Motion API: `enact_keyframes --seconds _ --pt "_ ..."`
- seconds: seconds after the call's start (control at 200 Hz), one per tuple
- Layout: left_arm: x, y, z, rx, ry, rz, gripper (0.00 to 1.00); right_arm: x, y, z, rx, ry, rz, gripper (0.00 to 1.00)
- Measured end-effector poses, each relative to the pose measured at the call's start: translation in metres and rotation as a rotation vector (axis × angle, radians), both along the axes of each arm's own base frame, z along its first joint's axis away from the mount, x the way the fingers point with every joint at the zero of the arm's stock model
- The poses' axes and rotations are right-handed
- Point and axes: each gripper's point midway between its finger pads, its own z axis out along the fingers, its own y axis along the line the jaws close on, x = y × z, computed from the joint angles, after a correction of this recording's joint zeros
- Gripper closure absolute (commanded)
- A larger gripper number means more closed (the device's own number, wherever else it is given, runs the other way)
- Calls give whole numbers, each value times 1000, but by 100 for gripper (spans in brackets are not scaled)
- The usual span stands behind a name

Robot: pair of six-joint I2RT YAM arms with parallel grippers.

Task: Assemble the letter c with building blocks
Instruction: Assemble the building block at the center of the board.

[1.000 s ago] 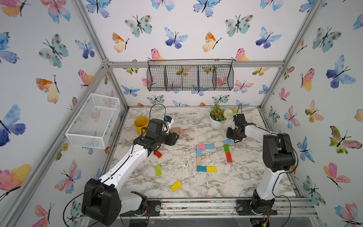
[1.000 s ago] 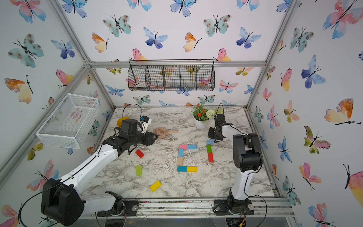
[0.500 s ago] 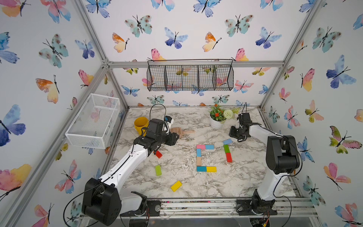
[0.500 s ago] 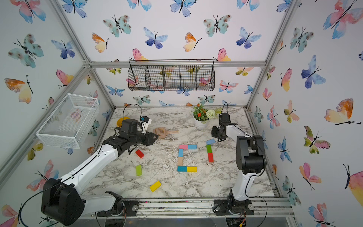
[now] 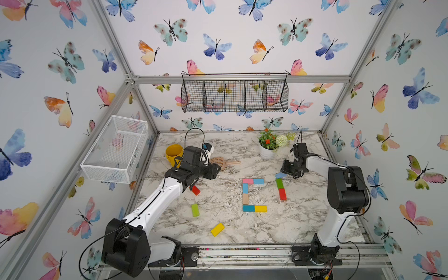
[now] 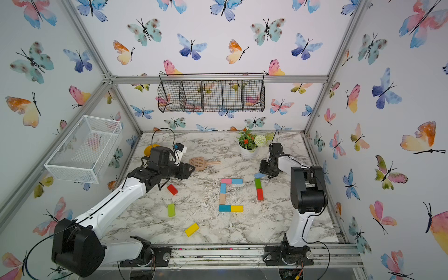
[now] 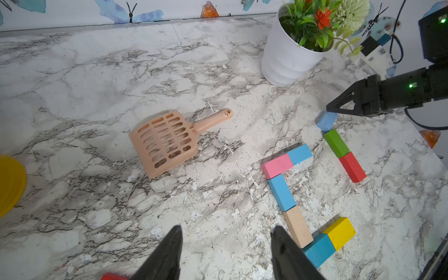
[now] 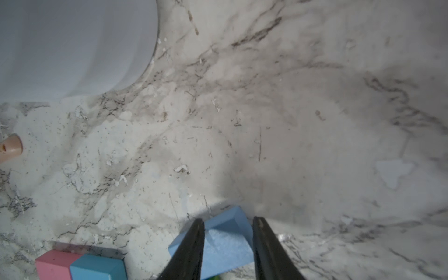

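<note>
1. Okay, the C sits mid-table [image 5: 303, 218]. A pink block [image 5: 247, 181] and top blue block [image 5: 258, 181] run across the top. A spine blue block [image 5: 245, 188] and tan block [image 5: 245, 198] go down the side. A teal block [image 5: 248, 208] and yellow block [image 5: 260, 208] make the bottom. Each one touches the next.
2. On the right arm's side of the C, a green block [image 5: 279, 183] and red block [image 5: 282, 194] lie end to end, roughly in line with the spine.
3. The right gripper [image 8: 229, 219] is low over a light blue block [image 8: 225, 242]. That block lies skewed on the marble, right at the green block's far end. The jaws are parted with the tips straddling it, and it doesn't look clamped. I can't tell if the pads touch it.
4. The left gripper [image 7: 226, 228] hangs over bare marble with its fingers [image 7: 169, 249] spread wide and nothing between them. A stray red block [image 5: 196, 190] lies just beside it.
5. Nearer the front edge are a lime block [image 5: 195, 210] and a stray yellow block [image 5: 217, 229], well apart from the C and from each other.
6. Toward the back there's a tan scoop [image 5: 219, 160] lying flat, a white plant pot [image 5: 266, 152] near the right arm, and a yellow cup [image 5: 174, 152] behind the left arm.
</note>
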Motion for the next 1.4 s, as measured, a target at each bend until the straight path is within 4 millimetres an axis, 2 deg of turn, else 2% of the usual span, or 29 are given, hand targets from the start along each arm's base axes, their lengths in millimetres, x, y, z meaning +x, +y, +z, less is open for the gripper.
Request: enact_keyframes --seconds 1.401 --pt "0 0 -1 0 2 1 40 -10 6 -4 33 11 22 59"
